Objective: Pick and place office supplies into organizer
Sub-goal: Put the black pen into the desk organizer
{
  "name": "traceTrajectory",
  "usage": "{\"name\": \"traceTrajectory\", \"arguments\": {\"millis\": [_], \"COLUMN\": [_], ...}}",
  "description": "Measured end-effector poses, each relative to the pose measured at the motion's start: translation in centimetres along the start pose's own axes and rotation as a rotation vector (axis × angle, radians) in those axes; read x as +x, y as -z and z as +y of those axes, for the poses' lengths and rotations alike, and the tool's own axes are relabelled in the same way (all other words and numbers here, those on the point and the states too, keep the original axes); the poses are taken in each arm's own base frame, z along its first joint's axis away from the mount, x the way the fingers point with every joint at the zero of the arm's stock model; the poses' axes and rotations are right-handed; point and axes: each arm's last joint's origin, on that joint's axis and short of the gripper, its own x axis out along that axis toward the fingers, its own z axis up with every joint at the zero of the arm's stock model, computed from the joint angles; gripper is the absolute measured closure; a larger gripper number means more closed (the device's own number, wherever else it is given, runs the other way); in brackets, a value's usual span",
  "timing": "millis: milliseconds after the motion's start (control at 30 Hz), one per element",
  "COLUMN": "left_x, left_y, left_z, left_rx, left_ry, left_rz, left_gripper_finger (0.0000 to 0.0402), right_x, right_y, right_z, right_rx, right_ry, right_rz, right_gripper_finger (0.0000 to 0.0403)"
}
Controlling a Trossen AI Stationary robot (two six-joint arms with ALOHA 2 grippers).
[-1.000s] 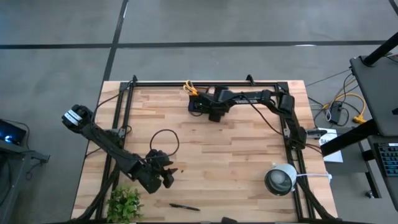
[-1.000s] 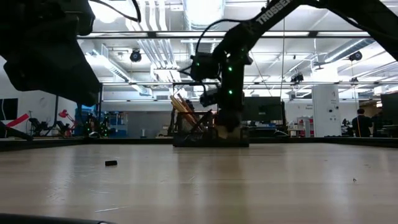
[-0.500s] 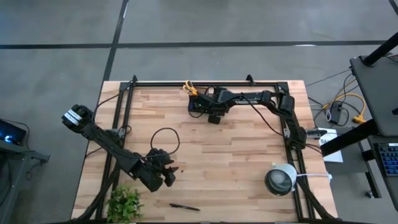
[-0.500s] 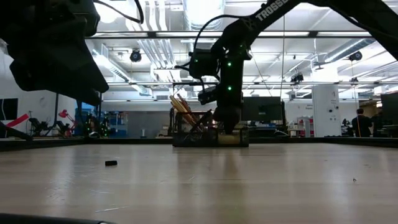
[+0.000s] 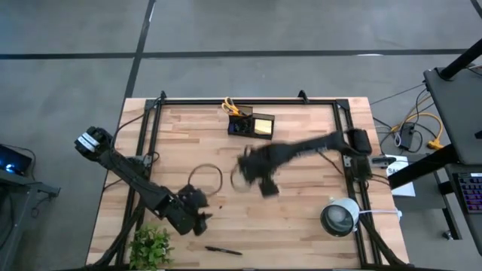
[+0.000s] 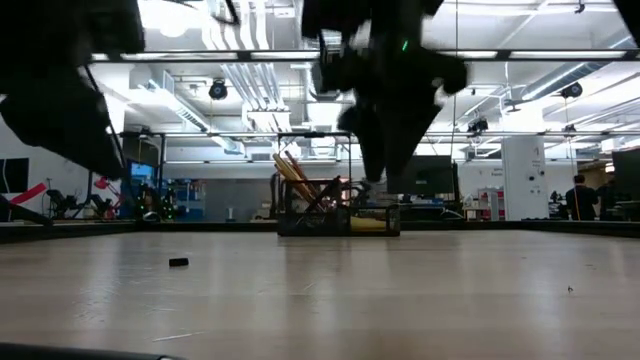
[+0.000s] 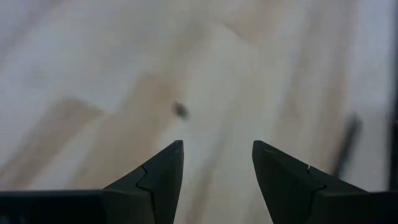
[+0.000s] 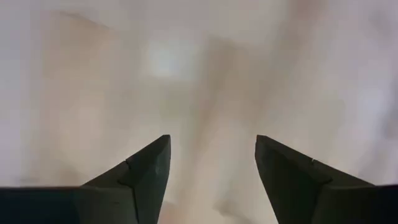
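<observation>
The right hand point(image 5: 260, 177) hangs over the middle of the desk point(image 5: 301, 211), well apart from the organizer point(image 5: 251, 126), blurred in the high view. Its two fingers point(image 8: 140, 180) stand spread with nothing between them, only pale wood beneath. The organizer sits at the far edge of the desk, and there's the yellow sticky-note pad point(image 5: 263, 126) lying in its right compartment. Yellow-handled scissors point(image 5: 230, 106) stick up out of the left side, with orange pencils point(image 6: 292, 172) leaning there too in the low view.

Down at the near left, the left hand point(image 5: 197, 213) is low over the desk, fingers point(image 7: 158, 177) parted and holding nothing. A tiny black clip point(image 7: 180, 110) lies on the wood just ahead of those fingertips. A black pen point(image 5: 223, 251) rests near the front edge, beside the green plant point(image 5: 151, 245). A round lamp point(image 5: 340, 217) stands at the near right corner.
</observation>
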Motion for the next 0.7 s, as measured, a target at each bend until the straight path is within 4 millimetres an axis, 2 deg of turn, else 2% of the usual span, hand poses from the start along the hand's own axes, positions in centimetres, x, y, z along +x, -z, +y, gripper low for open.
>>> {"name": "traceTrajectory", "arguments": {"millis": [133,267,367,533,700], "left_x": [-0.8,-1.6,-1.5,0.2,2.6], "left_y": [0.7,2.3,4.0,6.6,7.5], "left_z": [-2.1,-3.6,-4.1,-6.3,-8.6], "left_rx": [0.162,0.294,0.379,0.559,0.648], "left_ry": [0.222,0.357,0.361,0.352,0.249], "left_rz": [0.047,0.063,0.095,0.139,0.182], "left_gripper_finger": [0.0224,0.0224,0.0224,0.0224,0.0224], "right_x": [0.1,0.5,0.6,1.1,1.1], "right_y": [-1.7,-2.5,-2.8,-2.6,-2.5], "right_z": [7.2,12.0,13.5,14.6,15.2], "right_rx": [-0.138,-0.082,0.029,0.192,0.277], "right_ry": [-0.024,-0.014,0.022,0.038,0.063], "right_rz": [-0.131,-0.246,-0.314,-0.32,-0.342], "right_gripper_finger": [0.0182,0.0182,0.0182,0.0182,0.0182]}}
